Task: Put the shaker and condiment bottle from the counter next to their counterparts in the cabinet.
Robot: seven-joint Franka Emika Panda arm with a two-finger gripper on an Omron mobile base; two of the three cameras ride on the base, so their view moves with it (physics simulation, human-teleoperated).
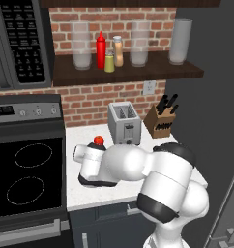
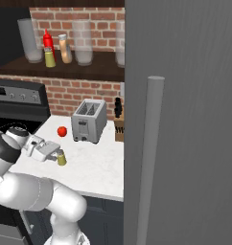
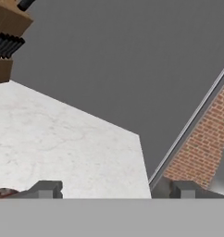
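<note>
1. The condiment bottle (image 1: 118, 51) already stands on the cabinet (image 1: 138, 72) shelf beside the red squeeze bottle (image 1: 100, 50) and its small shaker (image 1: 109, 63).
2. The shaker (image 2: 61, 157) stands upright near the table's (image 2: 96, 160) front edge (left of centre in the right base view).
3. The tool (image 2: 54, 154) is level with it, jaws apart; whether they grip it, I cannot tell.
4. Next, I judge: close firmly, then lift clear to the shelf.

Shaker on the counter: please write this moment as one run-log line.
shaker: upright on counter | tool: at shaker, grip unclear | bottle: on shelf | twin shaker: beside red bottle
</note>
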